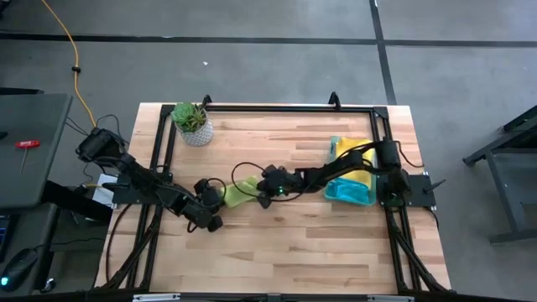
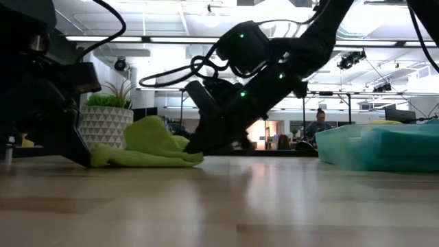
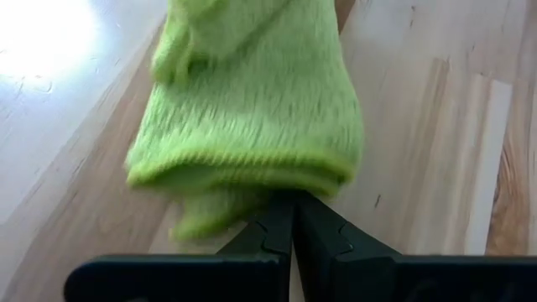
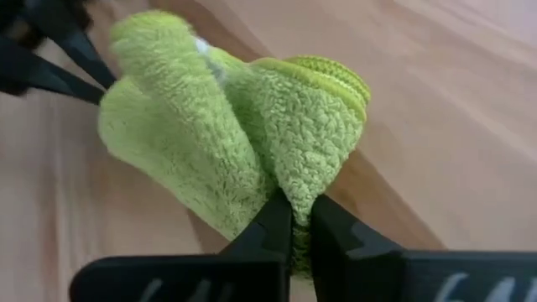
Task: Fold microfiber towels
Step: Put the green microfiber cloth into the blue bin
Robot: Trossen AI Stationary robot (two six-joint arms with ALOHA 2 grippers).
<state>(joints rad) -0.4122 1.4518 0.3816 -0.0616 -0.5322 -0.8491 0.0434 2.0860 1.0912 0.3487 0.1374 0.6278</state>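
Low view: a bunched lime green towel lies on the wooden worktop, pinched at opposite ends. Left tool is clamped on one end, right tool on the other. Farther off stand a potted plant and a green tray of towels.

lime green towel bunched on wooden table, dark arm over it, potted plant behind
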